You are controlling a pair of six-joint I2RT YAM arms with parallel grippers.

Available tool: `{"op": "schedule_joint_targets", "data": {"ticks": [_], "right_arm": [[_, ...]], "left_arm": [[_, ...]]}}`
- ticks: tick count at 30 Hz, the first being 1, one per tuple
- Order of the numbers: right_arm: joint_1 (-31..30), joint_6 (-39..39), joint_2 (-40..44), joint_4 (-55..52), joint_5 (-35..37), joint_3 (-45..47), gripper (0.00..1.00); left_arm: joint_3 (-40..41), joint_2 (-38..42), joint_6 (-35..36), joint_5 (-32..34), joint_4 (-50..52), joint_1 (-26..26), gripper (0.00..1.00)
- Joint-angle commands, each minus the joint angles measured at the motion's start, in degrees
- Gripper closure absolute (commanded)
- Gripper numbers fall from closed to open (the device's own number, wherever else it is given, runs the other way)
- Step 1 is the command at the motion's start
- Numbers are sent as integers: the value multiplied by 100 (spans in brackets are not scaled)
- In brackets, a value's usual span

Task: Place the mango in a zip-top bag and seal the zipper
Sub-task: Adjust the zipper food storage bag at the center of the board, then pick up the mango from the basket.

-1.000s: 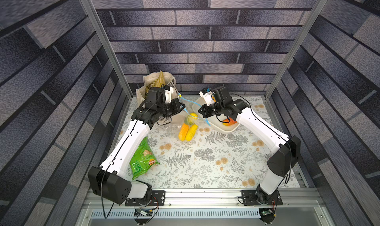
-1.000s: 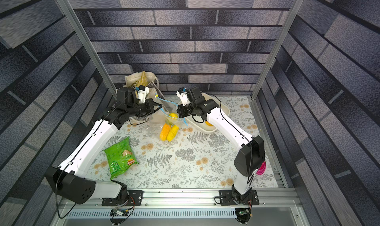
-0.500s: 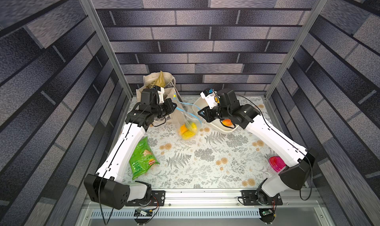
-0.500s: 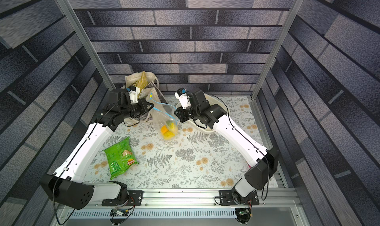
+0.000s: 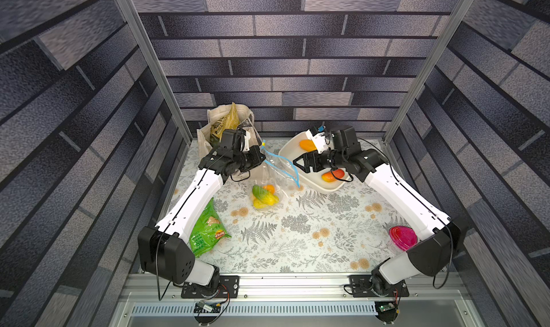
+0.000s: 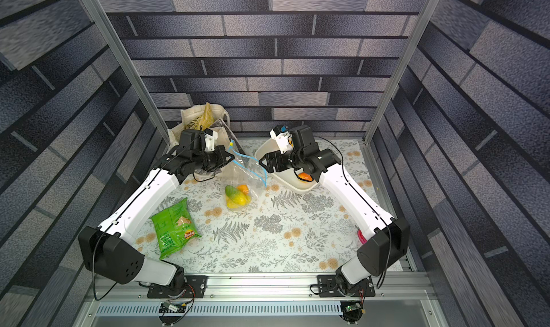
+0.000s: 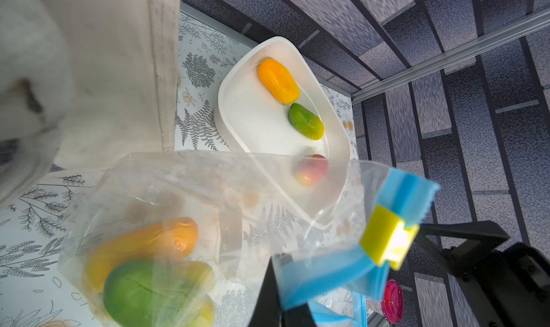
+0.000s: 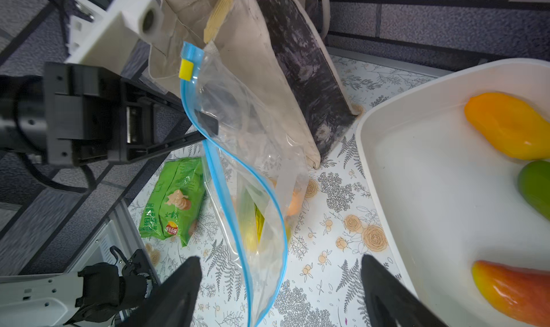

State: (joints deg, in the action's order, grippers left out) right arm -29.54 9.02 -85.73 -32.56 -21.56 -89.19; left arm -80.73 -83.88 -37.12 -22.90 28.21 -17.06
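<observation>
Mangoes (image 5: 262, 194) already sit in the zip-top bag (image 5: 272, 173), whose bottom rests on the tabletop (image 5: 297, 236), so filling looks to be the step in hand. The left claw (image 5: 263, 159) is pinched on the bag's mouth. The right claw (image 5: 299, 163) stands wide and empty beside the gaping zipper (image 8: 209, 155). Next it must grab another mango from the white bowl.
</observation>
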Motion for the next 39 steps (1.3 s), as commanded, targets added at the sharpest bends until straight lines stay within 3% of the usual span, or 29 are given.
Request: {"op": "schedule_joint_targets", "data": {"ticks": [1,4,6,8,14,21,31,39], "right_arm": [[174,227,293,457,-422,127,8],[300,618,208,7,910,130,4],[499,1306,157,-207,2084,377,2],[622,1886,84,-85,2507,785,0],[800,2849,-744,100,2845,1132,0],[1087,3279,-1763,98,3150,736,8],[1255,3369,-2980,-493,3292,-377,9],[1362,3341,-3260,-519,3180,-337,9]], "left_arm": [[-201,-90,-54,-20,-78,-10,100],[-272,-138,-28,38,-20,-15,100],[-311,-108,29,140,70,-8,100],[-318,-50,80,244,95,-10,100],[-374,70,134,339,85,-24,100],[-295,152,247,369,123,-33,100],[-250,162,322,378,141,-19,100],[-250,137,346,404,146,-25,100]]}}
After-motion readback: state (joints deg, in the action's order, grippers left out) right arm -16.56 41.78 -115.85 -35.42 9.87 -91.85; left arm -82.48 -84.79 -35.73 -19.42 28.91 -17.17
